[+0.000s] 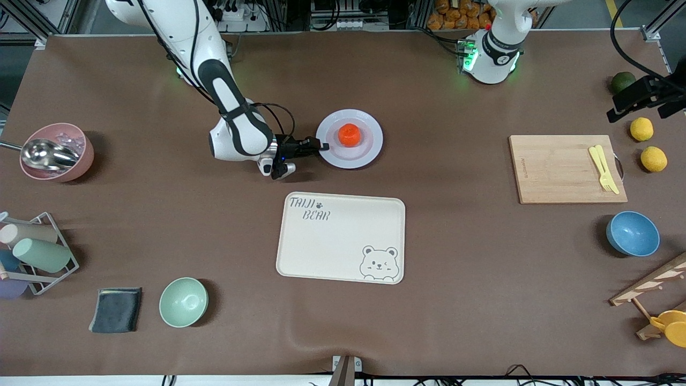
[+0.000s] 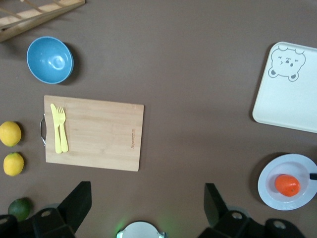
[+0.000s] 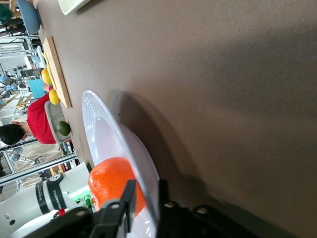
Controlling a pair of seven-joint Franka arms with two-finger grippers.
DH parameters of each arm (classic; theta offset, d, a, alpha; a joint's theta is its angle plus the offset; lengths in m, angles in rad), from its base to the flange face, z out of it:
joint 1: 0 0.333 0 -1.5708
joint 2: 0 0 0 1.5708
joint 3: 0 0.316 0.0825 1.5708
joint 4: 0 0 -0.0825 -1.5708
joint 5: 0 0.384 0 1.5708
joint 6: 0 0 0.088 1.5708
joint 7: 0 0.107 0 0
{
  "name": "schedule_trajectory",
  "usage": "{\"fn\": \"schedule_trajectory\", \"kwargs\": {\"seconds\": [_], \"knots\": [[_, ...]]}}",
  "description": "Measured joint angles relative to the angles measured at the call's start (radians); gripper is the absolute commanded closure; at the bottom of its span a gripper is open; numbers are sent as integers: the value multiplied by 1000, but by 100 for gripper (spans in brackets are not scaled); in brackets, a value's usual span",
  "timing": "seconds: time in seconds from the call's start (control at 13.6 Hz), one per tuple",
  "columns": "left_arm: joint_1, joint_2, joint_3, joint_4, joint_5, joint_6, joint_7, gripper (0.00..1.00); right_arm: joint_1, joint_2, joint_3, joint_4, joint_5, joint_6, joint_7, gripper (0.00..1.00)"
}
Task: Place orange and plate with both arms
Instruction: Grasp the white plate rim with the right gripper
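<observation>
The orange (image 1: 349,134) lies in the middle of the plate (image 1: 370,147), which rests on the brown table farther from the front camera than the cream bear tray. My right gripper (image 1: 323,146) is low at the plate's rim on the right arm's side, its two fingers closing on the rim, one above and one below. The right wrist view shows the rim (image 3: 99,129) between the fingers of that gripper (image 3: 146,186), with the orange (image 3: 109,181) just past them. My left gripper (image 1: 638,110) waits open and empty, high over the table near the lemons. Its wrist view shows its gripper (image 2: 147,187), the plate (image 2: 271,193) and the orange (image 2: 287,185).
The cream bear tray (image 1: 340,236) lies nearer the front camera than the plate. A wooden cutting board (image 1: 563,169) with yellow cutlery (image 1: 603,167), two lemons (image 1: 654,158), a dark green fruit (image 1: 623,81) and a blue bowl (image 1: 632,233) are at the left arm's end. A green bowl (image 1: 183,302), pink bowl (image 1: 56,151) and cup rack (image 1: 32,252) are at the right arm's end.
</observation>
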State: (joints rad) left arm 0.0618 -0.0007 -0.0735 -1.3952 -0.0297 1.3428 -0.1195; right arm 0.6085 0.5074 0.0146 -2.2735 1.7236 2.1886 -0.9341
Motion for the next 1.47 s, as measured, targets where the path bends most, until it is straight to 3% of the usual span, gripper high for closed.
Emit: {"fn": "schedule_trajectory", "kwargs": {"seconds": [0.88,1.47], "knots": [[-6,-22,3,-20,0,-13,0,0,25,-60,2,15,83,-7,-6,100],[-6,-31,8,-20,0,-14,0,0,-16,-90,-11,16,158,-107,-3,100]]}}
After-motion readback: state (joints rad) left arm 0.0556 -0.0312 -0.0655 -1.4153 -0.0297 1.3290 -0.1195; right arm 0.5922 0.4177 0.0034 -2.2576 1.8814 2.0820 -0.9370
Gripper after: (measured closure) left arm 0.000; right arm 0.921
